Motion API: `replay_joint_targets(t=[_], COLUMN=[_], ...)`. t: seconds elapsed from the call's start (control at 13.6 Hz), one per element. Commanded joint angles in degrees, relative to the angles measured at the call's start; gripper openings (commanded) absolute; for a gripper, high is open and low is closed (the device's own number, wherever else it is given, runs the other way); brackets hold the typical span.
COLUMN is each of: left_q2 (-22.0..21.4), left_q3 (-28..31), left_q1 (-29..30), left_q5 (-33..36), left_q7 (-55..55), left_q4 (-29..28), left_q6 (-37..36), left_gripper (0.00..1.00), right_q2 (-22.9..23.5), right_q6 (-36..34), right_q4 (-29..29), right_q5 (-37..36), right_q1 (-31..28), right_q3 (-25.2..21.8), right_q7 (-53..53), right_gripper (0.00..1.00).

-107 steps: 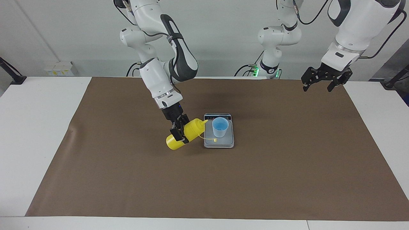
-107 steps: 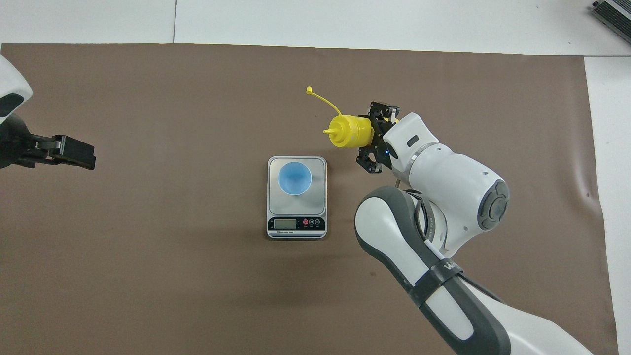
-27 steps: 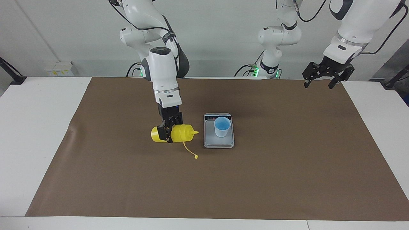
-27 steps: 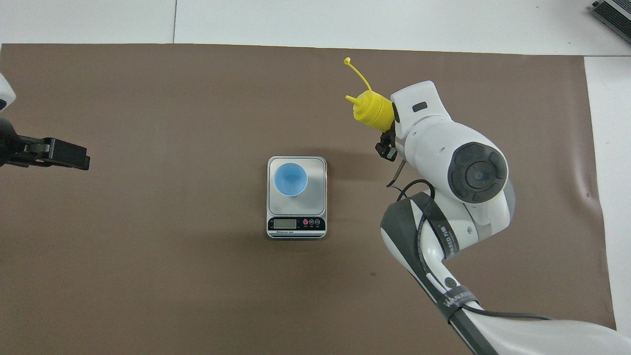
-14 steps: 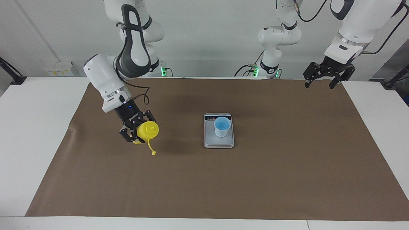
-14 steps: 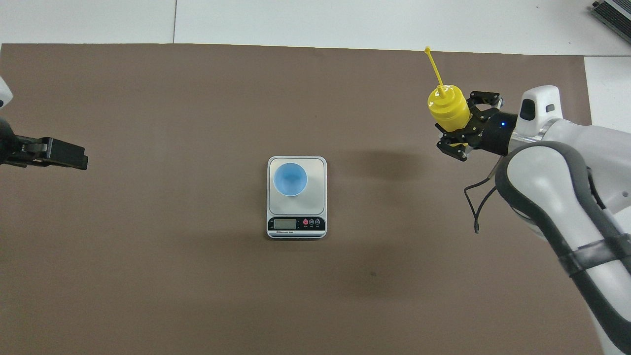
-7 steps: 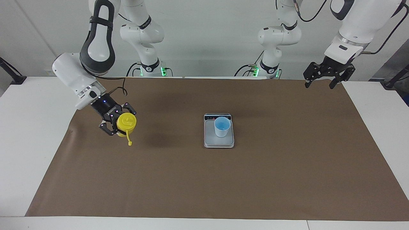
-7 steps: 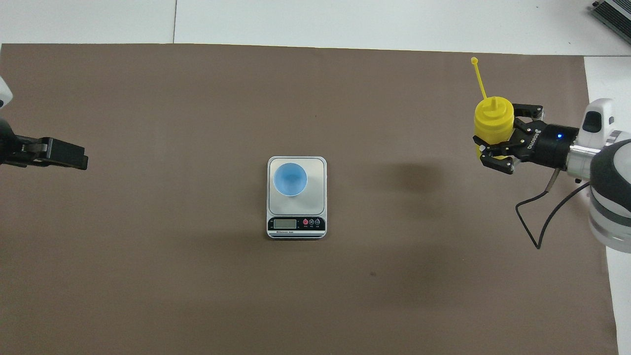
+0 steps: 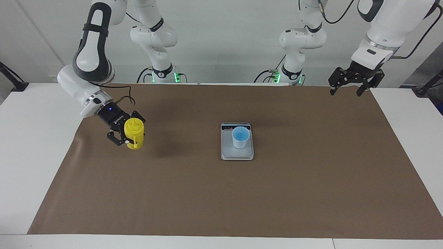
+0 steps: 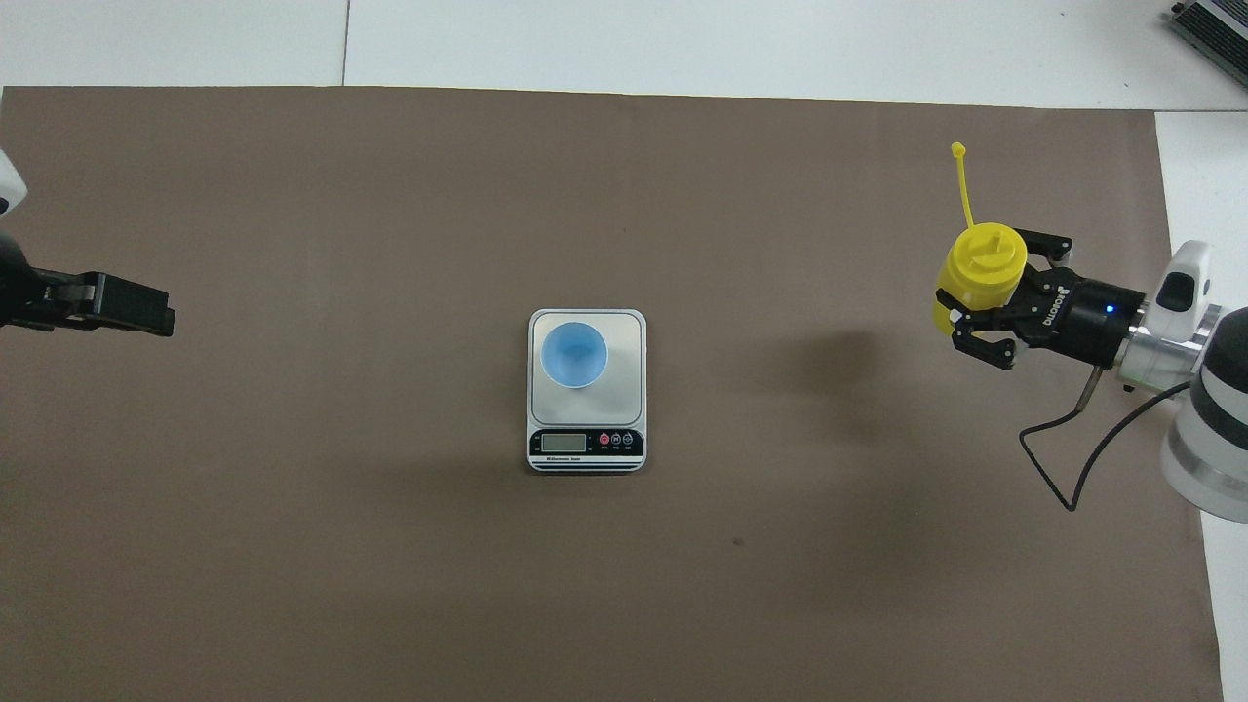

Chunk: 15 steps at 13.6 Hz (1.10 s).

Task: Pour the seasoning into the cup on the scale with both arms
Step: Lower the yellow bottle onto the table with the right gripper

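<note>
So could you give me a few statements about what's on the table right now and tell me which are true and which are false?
1. The blue cup stands on the scale. True.
2. The right end effector holds the yellow bottle. True.
3. The bottle is tipped over the cup. False: it is upright, well away from the scale, toward the right arm's end of the table.
4. The left end effector grips the cup. False: it is open and empty, over the brown mat's side edge.
5. The bottle's cap is off the nozzle. True.

Robot lab, paper-covered table [image 9: 311,193], mounted arms [image 9: 297,38]
</note>
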Motion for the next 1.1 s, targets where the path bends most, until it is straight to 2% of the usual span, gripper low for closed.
replay_joint_targets(t=[0.0, 0.51, 0.73, 1.03], left_q2=[-2.1, -2.4, -2.4, -2.4], left_q3=[-0.3, -0.3, -0.3, -0.3], left_q1=[0.5, 0.7, 0.7, 0.6], left_q5=[0.5, 0.5, 0.5, 0.5], left_q7=[0.5, 1.3, 1.1, 1.1], left_q4=[-2.7, -3.1, -3.1, -3.1], left_q6=[1.2, 0.7, 0.9, 0.9], left_gripper=[1.0, 1.0, 1.0, 1.0], right_q2=[-1.6, -1.1, -0.1, 4.7], right_q6=[-2.6, -3.6, -4.0, -9.0], right_q4=[-3.4, -8.3, -10.0, -10.4], right_q5=[2.0, 7.4, 14.5, 18.1], right_q1=[-2.9, -5.1, -5.0, -7.0], right_q3=[0.6, 0.7, 0.7, 0.7], right_q7=[-2.1, -8.6, -14.2, -21.8], right_gripper=[0.0, 0.0, 0.0, 0.0])
